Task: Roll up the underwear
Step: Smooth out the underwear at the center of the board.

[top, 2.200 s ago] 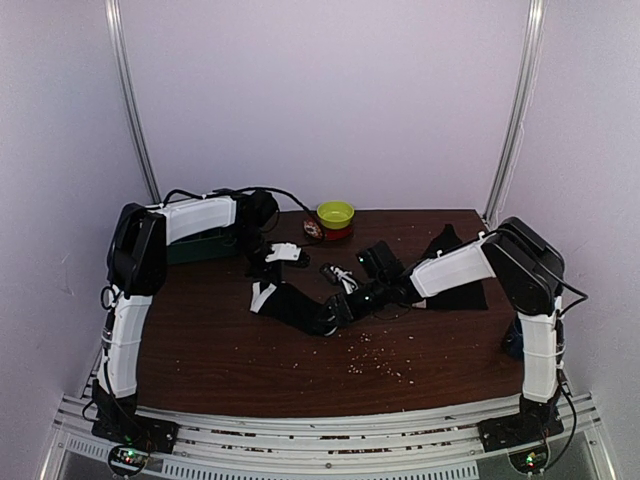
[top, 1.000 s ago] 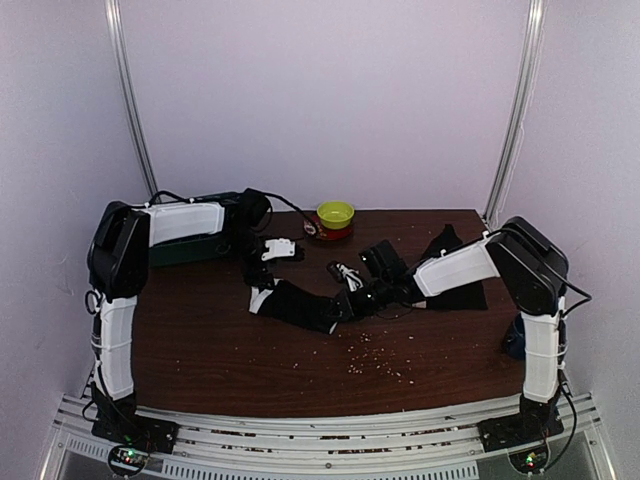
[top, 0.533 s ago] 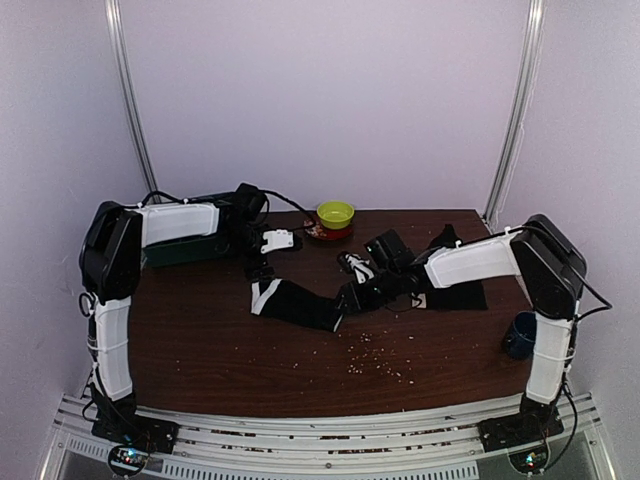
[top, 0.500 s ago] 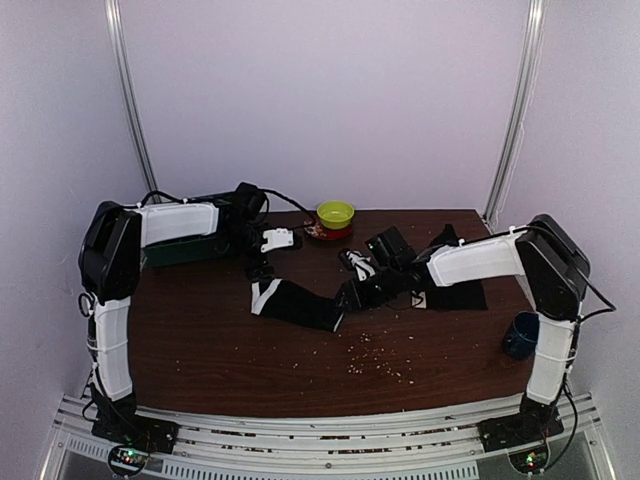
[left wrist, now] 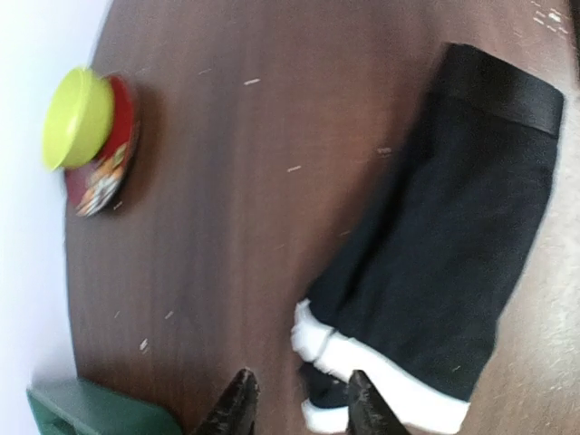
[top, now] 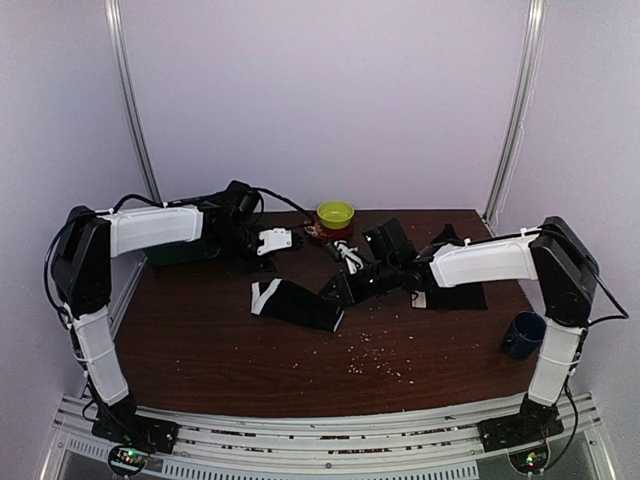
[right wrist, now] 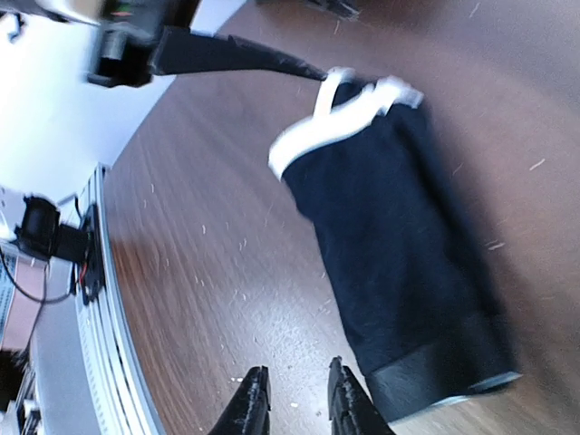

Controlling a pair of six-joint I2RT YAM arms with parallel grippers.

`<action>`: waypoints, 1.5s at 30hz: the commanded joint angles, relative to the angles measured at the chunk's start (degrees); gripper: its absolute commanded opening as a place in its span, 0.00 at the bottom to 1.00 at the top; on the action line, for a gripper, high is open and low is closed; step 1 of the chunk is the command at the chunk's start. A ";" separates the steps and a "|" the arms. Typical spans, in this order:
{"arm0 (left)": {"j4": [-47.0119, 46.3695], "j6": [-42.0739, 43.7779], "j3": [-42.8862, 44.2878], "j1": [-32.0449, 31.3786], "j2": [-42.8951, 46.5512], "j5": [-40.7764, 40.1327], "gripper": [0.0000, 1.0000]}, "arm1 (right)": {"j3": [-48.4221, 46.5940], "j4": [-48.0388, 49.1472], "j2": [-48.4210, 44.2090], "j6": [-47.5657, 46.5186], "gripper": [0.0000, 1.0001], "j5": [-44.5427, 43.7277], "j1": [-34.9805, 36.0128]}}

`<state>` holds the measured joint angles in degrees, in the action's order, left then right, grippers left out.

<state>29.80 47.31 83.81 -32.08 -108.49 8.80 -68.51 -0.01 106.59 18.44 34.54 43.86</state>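
The plain black underwear (top: 300, 302) lies flat on the table, its white band at the left end (top: 262, 295). It also shows in the left wrist view (left wrist: 453, 254) and the right wrist view (right wrist: 399, 263). My left gripper (top: 257, 262) is open and empty just behind the white band, its tips (left wrist: 297, 412) beside the white trim. My right gripper (top: 335, 287) is open and empty above the garment's right end, its tips (right wrist: 294, 403) over bare wood. A second black garment (top: 456, 292) lies at the right, mostly hidden under my right arm.
A green bowl (top: 335, 213) sits on a red patterned dish at the back; it also shows in the left wrist view (left wrist: 77, 118). A dark green box (top: 180, 250) stands back left. A blue mug (top: 522, 333) stands at the right edge. Crumbs (top: 375, 355) are scattered near the front.
My right gripper has let go of the underwear's right end and drawn up and back. My left arm has kept its gripper near the white band. The underwear now lies flatter.
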 commanded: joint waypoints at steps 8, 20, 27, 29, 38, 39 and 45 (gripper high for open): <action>-3.59 -0.05 3.60 -2.22 -9.24 0.99 0.07 | -5.05 6.20 11.82 3.79 0.22 5.90 -1.65; -8.77 0.20 2.25 -2.08 -14.81 -6.52 0.01 | -4.43 8.01 17.11 7.83 0.20 5.17 -5.52; -12.42 0.04 -2.40 -2.10 -14.16 -9.37 0.01 | -3.48 6.42 17.25 7.79 0.20 3.95 -5.80; -13.69 -0.90 -2.94 -2.10 -13.61 -10.57 0.04 | -3.55 5.86 16.28 7.27 0.19 4.21 -5.76; -13.15 -5.97 2.55 0.55 -6.08 -10.49 0.71 | -3.38 2.63 5.46 4.87 0.22 4.37 -5.48; -12.95 -5.94 2.38 0.58 -4.89 -10.52 0.76 | -3.43 2.12 4.67 4.55 0.22 4.22 -5.34; -9.57 -5.04 -2.10 0.53 1.04 -6.87 0.80 | -2.95 2.08 3.28 3.81 0.23 4.75 -3.28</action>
<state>18.39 42.33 84.07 -31.31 -112.22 -0.97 -72.05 3.03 110.13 23.62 39.55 39.03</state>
